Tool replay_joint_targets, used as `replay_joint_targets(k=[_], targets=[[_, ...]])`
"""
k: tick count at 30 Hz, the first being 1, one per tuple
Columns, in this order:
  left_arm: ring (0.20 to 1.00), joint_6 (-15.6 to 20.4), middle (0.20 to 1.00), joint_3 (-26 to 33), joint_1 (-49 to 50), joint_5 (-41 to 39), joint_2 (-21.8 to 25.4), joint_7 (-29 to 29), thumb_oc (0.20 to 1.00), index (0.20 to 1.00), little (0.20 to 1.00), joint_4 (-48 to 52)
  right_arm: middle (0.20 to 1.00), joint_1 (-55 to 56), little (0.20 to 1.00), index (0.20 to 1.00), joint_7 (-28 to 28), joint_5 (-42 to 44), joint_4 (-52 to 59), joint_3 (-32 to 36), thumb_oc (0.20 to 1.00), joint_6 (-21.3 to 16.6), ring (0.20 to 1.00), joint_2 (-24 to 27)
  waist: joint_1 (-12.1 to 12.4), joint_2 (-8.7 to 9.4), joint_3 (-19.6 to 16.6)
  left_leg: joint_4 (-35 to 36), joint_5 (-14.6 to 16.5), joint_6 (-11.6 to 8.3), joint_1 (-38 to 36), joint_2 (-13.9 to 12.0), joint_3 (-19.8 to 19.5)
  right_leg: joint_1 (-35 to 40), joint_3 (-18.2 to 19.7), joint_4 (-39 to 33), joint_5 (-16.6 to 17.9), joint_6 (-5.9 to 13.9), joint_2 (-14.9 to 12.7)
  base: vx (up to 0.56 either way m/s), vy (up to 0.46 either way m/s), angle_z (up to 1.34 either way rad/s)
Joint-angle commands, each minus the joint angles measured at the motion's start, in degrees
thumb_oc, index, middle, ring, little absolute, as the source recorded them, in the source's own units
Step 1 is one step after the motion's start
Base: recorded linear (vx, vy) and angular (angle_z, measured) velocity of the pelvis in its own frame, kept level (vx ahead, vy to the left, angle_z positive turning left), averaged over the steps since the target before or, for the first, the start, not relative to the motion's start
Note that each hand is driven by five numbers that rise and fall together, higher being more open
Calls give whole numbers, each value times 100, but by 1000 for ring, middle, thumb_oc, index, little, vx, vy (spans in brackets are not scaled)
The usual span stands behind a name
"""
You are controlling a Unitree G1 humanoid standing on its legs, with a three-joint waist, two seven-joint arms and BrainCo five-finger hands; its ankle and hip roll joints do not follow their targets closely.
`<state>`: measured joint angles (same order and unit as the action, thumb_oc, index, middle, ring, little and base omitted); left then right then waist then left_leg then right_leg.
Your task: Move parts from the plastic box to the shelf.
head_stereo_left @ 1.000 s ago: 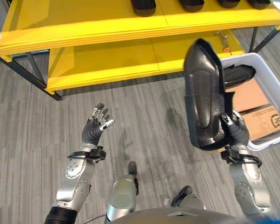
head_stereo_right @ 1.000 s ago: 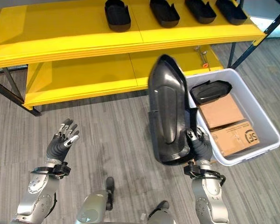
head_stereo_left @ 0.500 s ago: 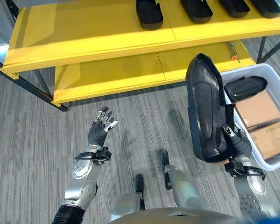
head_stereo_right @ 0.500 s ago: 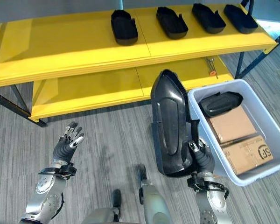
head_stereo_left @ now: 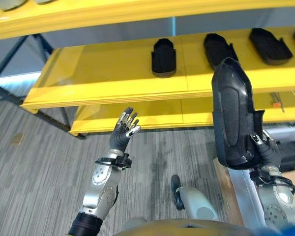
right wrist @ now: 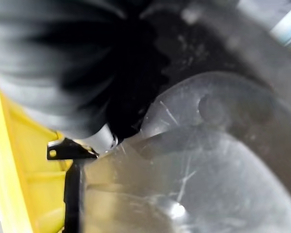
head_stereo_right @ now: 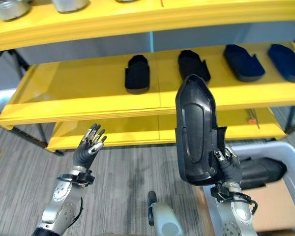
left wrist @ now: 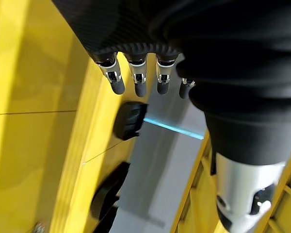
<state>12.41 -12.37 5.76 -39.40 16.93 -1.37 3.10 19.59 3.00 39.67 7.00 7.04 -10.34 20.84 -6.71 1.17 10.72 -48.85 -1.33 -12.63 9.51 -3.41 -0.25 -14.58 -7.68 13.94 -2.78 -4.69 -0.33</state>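
R hand [head_stereo_right: 229, 166] was curled round the lower end of a black part [head_stereo_right: 196, 130], holding it upright in front of the yellow shelf [head_stereo_right: 88, 93], off to the R of centre. L hand [head_stereo_right: 89, 144] was raised w/ fingers spread, empty. Other parts [head_stereo_right: 137, 73] lay in a row on the shelf. White box [head_stereo_right: 265, 150] sat at lower R w/ another part [head_stereo_right: 263, 172] inside.

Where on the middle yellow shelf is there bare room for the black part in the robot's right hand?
The shelf is bare from its left end up to the leftmost black part. To the right, parts sit in a row with narrow gaps. The held part is upright in the right hand.
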Motion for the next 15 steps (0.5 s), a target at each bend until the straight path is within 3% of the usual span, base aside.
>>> replay_joint_targets(k=[1, 2, 3, 4, 5, 6, 7, 10, 12, 15], targets=[[1000, 187, 1000, 297, 106, -140, 256, 2, 1000, 1000, 1000, 340, 200, -136, 200, 200, 47, 166, 683, 153, 200, -511, 200, 102, -89, 194, 129, 1798, -257, 566, -402, -185, 916, 860, 437, -1151, 808, 750, -315, 181, -37, 12], [1000, 145, 1000, 330, 164, -156, 259, -30, 1000, 1000, 1000, 351, 200, -103, 200, 200, 43, 169, 704, 166, 200, -500, 200, 82, -70, 223, 94, 2208, -218, 658, -402, -509, 1031, 921, 434, -1164, 745, 773, -366, 291, 75, 20], [1000, 117, 1000, 370, 249, -150, 267, -5, 1000, 1000, 1000, 383, 200, -125, 200, 200, 72, 85, 674, 137, 200, -483, 200, 95, 31, 249, 43, 3306, -201, 745, -531, -917, 947, 998, 505, -1151, 599, 893, -438, 365, 259, 8], [1000, 107, 1000, 432, 307, -128, 256, 29, 1000, 1000, 1000, 370, 200, -143, 200, 200, 99, 2, 620, 113, 200, -480, 200, 117, 82, 200, -15, 4458, -740, 620, -538, -1529, 851, 969, 623, -1037, 421, 978, -493, 445, 430, -4], [1000, 100, 1000, 450, 297, -124, 208, 58, 1000, 1000, 1000, 332, 200, -118, 200, 200, 150, -25, 605, 117, 200, -472, 200, 165, 58, 123, -55, 5293, -1528, 392, -600, -2117, 1059, 1006, 580, -906, 235, 1062, -621, 364, 433, -37], [1000, 96, 1000, 449, 288, -122, 189, 66, 1000, 1000, 1000, 321, 200, -110, 200, 200, 167, -32, 598, 125, 200, -463, 200, 169, 57, 91, -66, 5352, -1726, 291, -563, -2252, 1143, 1055, 559, -889, 192, 1108, -662, 322, 356, 6], [1000, 87, 1000, 463, 291, -110, 168, 58, 1000, 1000, 1000, 307, 200, -93, 200, 200, 166, -37, 599, 143, 200, -459, 200, 164, 75, 24, -90, 5385, -1881, 190, -565, -2318, 1135, 1102, 561, -866, 139, 1140, -659, 248, 247, 15], [1000, 82, 1000, 533, 323, -154, 189, -19, 1000, 1000, 1000, 359, 200, -44, 200, 200, 54, -29, 640, 138, 200, -413, 200, 56, 135, -145, -273, 5385, -1616, 94, -754, -2240, 1272, 1316, 690, -835, 10, 1228, -744, 419, 374, -32], [1000, 68, 1000, 475, 165, -191, 294, -60, 1000, 1000, 1000, 375, 200, 23, 200, 200, 51, -38, 676, 272, 200, -390, 200, -72, 161, -95, -268, 5237, -1282, 214, -699, -1916, 1400, 1630, 696, -934, 71, 1398, -1119, 393, 441, -10], [1000, 93, 1000, 365, 2, -234, 514, -8, 1000, 1000, 1000, 388, 200, 25, 200, 200, 48, -88, 712, 288, 200, -290, 200, -213, 173, 92, -296, 4698, -671, 456, -375, -1242, 1388, 1687, 661, -983, 709, 1653, -1747, 239, 404, 44]])
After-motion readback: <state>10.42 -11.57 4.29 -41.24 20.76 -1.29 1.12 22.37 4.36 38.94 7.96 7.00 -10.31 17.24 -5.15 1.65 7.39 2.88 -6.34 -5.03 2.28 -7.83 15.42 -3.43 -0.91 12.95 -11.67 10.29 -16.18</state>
